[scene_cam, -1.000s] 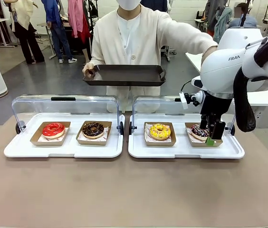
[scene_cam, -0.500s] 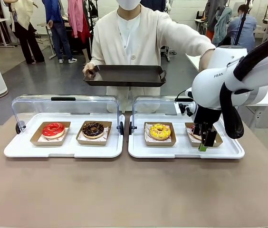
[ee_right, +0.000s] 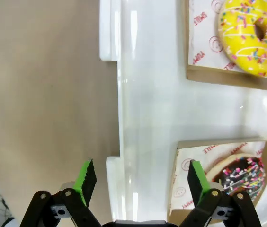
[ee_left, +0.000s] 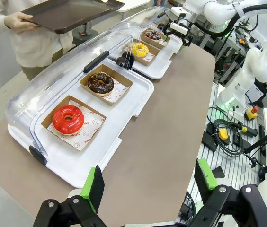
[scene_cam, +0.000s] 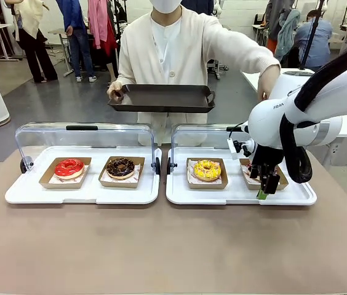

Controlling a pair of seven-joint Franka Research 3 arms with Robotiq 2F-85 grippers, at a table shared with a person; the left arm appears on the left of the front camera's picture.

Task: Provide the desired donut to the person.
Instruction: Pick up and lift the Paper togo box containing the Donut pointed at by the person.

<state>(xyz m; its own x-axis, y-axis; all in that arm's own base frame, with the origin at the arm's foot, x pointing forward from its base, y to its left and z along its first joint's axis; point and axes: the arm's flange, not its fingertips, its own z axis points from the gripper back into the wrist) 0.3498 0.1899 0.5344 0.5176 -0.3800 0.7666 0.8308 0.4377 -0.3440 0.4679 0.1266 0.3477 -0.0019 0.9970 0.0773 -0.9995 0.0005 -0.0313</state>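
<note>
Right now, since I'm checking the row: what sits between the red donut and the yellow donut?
The chocolate donut, right of the red donut and left of the yellow donut; the front view shows it.

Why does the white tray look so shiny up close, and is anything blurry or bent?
Right wrist view: bright streaks of glare run down the white tray. Left wrist view: the wide lens slightly curves the table edges, and the clear lid catches pale reflections. Front view: evenly lit and sharp.
</note>
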